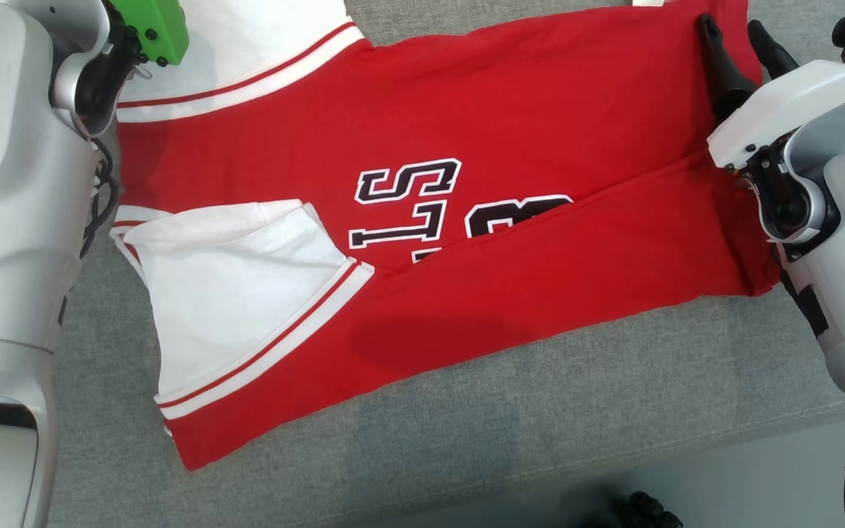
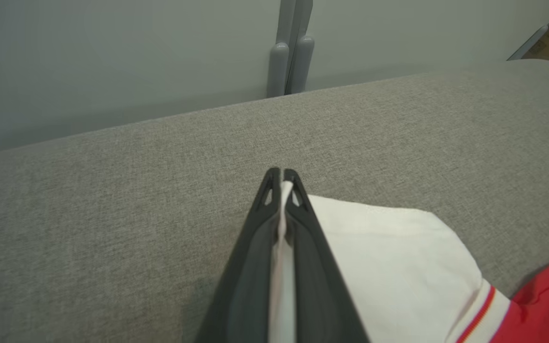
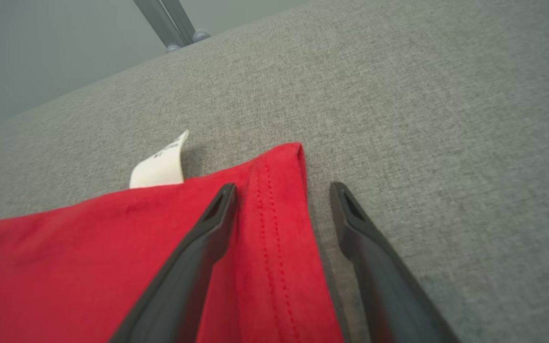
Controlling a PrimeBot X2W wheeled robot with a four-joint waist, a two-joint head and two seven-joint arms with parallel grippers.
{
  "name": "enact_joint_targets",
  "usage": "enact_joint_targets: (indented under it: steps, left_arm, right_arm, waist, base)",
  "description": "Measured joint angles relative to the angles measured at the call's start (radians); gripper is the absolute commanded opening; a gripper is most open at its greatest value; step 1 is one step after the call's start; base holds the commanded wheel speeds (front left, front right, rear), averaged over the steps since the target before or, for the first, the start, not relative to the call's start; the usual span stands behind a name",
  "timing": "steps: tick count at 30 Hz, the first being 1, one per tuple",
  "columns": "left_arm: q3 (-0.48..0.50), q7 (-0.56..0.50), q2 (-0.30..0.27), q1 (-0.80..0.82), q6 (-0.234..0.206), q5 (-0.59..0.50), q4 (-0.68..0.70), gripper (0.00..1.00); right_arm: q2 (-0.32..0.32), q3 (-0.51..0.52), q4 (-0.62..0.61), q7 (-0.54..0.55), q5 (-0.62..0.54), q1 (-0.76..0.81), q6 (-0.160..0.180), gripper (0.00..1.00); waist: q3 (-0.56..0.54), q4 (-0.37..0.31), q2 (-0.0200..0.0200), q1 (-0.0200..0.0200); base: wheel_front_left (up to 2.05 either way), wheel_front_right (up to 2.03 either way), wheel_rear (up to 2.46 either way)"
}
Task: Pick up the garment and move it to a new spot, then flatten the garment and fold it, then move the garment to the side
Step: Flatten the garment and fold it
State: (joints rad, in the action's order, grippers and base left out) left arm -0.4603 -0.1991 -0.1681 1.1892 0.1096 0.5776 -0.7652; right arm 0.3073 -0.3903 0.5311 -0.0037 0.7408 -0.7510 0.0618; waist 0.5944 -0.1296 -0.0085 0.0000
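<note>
The garment [image 1: 510, 110] is a red jersey with white sleeves and black lettering, lying partly folded across the grey cushion [image 1: 540, 425]. Its near edge is folded up over the lettering. My left gripper [image 2: 281, 178] is shut on the far white sleeve [image 2: 398, 267], with a strip of white fabric pinched between its fingers. My right gripper [image 1: 736, 35] stands open at the garment's far right corner. In the right wrist view one finger [image 3: 208, 228] lies on the red hem [image 3: 279, 247] and the other rests on bare cushion beside it.
A white label [image 3: 160, 166] sticks out from the garment's far edge. The grey cushion's front edge [image 1: 613, 455] runs along the bottom of the head view, with pale floor beyond. A grey post [image 2: 291, 52] stands behind the cushion.
</note>
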Motion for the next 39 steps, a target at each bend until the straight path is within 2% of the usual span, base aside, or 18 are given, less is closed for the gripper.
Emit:
enact_joint_targets:
  steps: [1, 2, 3, 6, 7, 12, 14, 16, 17, 26, 32, 39]
  left_arm:
    - [-0.001, 0.006, 0.000, 0.000, 0.000, 0.000, -0.001, 0.00]
    - [-0.003, 0.007, 0.000, 0.000, 0.000, 0.000, -0.001, 0.00]
    - [-0.004, 0.008, 0.000, 0.000, 0.001, 0.002, -0.001, 0.00]
    - [-0.006, 0.008, 0.000, 0.000, 0.009, 0.009, 0.001, 0.00]
    - [-0.007, 0.013, -0.001, 0.000, 0.010, 0.010, 0.001, 0.00]
    - [-0.019, 0.033, -0.001, -0.001, 0.011, 0.020, 0.013, 0.00]
    - [-0.026, 0.050, -0.001, -0.004, 0.014, 0.027, 0.021, 0.00]
    - [-0.029, 0.061, -0.001, -0.014, 0.014, 0.029, 0.030, 0.00]
    - [-0.030, 0.070, -0.001, -0.021, 0.014, 0.032, 0.033, 0.00]
    - [-0.064, 0.142, -0.006, -0.121, 0.014, 0.097, 0.096, 0.00]
    - [-0.101, 0.208, -0.010, -0.210, 0.014, 0.143, 0.167, 0.00]
    - [-0.122, 0.257, -0.057, -0.357, 0.014, 0.209, 0.232, 0.00]
  right_arm:
    - [-0.002, 0.000, 0.004, 0.000, 0.002, 0.000, 0.000, 1.00]
    - [-0.006, 0.000, 0.009, 0.000, 0.005, -0.001, -0.002, 0.94]
    - [-0.011, 0.003, 0.012, 0.000, 0.012, -0.001, -0.002, 0.65]
    - [-0.025, 0.012, 0.019, 0.005, 0.038, -0.003, -0.017, 0.14]
    - [-0.026, 0.012, 0.022, 0.005, 0.042, -0.005, -0.018, 0.00]
    - [-0.025, 0.028, 0.035, -0.009, 0.049, -0.021, -0.030, 0.01]
    - [-0.025, 0.031, 0.042, -0.028, 0.049, -0.023, -0.035, 0.12]
    - [-0.025, 0.032, 0.056, -0.039, 0.049, -0.023, -0.043, 0.07]
    - [-0.025, 0.031, 0.059, -0.046, 0.049, -0.023, -0.047, 0.00]
    - [-0.019, 0.023, 0.093, -0.137, 0.029, -0.005, -0.099, 0.00]
    - [0.014, 0.012, 0.122, -0.208, 0.000, 0.066, -0.139, 0.00]
    - [0.040, -0.008, 0.162, -0.234, -0.020, 0.159, -0.162, 0.00]
  waist:
    - [-0.003, 0.002, 0.0000, 0.0000]
    - [-0.007, 0.003, 0.0000, 0.0000]
    - [-0.010, 0.005, 0.0000, 0.0000]
    - [-0.016, 0.009, 0.0000, 0.0000]
    - [-0.018, 0.010, 0.0000, 0.0000]
    - [-0.023, 0.014, 0.0000, 0.0000]
    - [-0.028, 0.015, 0.0000, 0.0000]
    - [-0.035, 0.017, 0.0000, 0.0000]
    - [-0.039, 0.018, 0.0000, 0.0000]
    - [-0.090, 0.023, 0.0000, 0.0000]
    - [-0.151, 0.035, 0.0000, 0.0000]
    - [-0.255, 0.069, 0.0000, 0.0000]
  base:
    - [0.00, 0.00, 0.00]
    - [0.00, 0.00, 0.00]
    - [0.00, 0.00, 0.00]
    - [0.00, 0.00, 0.00]
    - [0.00, 0.00, 0.00]
    - [0.00, 0.00, 0.00]
    - [0.00, 0.00, 0.00]
    - [0.00, 0.00, 0.00]
    - [0.00, 0.00, 0.00]
    - [0.00, 0.00, 0.00]
    - [0.00, 0.00, 0.00]
    - [0.00, 0.00, 0.00]
